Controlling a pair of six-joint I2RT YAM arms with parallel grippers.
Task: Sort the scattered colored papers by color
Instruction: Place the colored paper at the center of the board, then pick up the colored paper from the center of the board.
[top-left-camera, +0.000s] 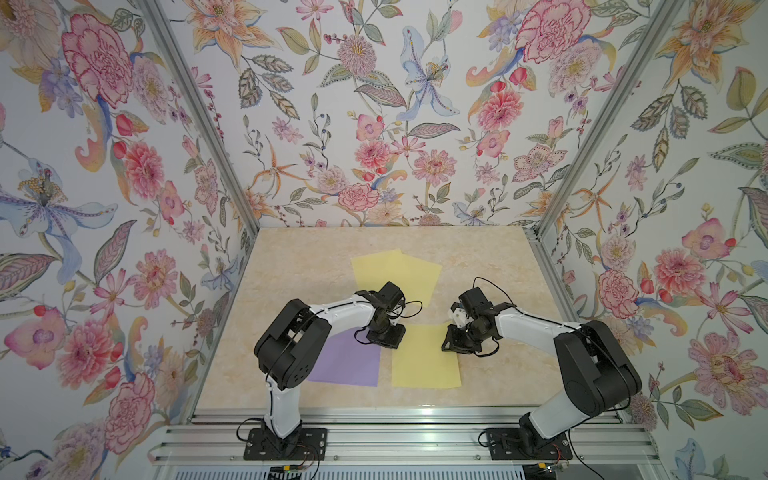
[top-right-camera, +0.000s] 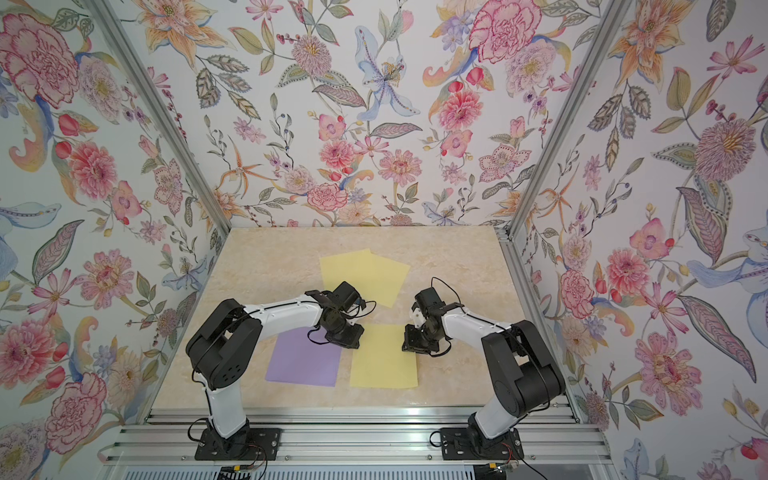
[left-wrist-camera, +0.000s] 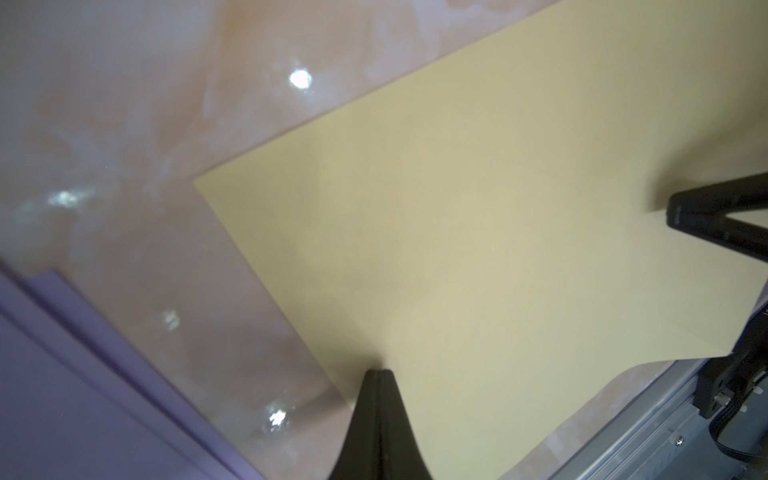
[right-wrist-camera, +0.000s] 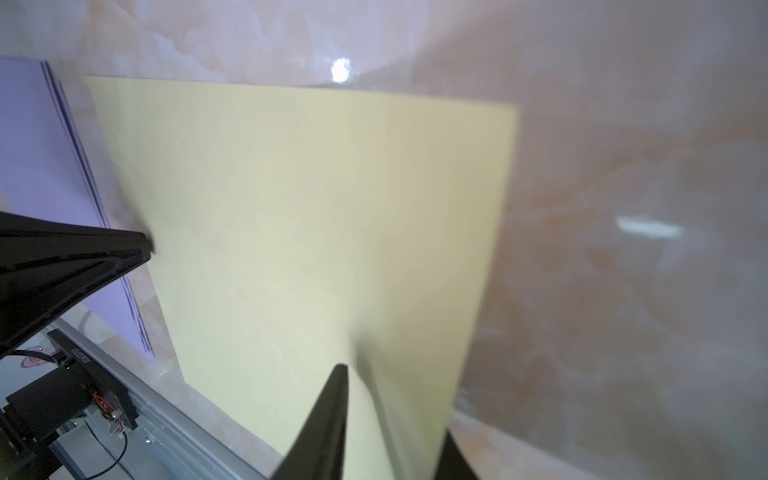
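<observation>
- In both top views a pale yellow rectangular paper sheet lies close to the near edge of the beige marbled tabletop, about mid-width. A pale lavender-purple paper sheet lies just beside it toward the left edge, with a narrow strip of table between them.
- Only the top views show two more pale yellow papers, which overlap around the tabletop's centre.
- Only the wrist views show several stacked edges on the purple paper.
- The left gripper is clenched, with its tips on the near yellow sheet by its far left corner. In the top views the wrist hides these tips.
- The right gripper has its fingers apart, and the sheet's right edge is between them. The blur hides whether they touch it.
- The left wrist view alone shows the sheet's corner beside that gripper bent up from the table.
</observation>
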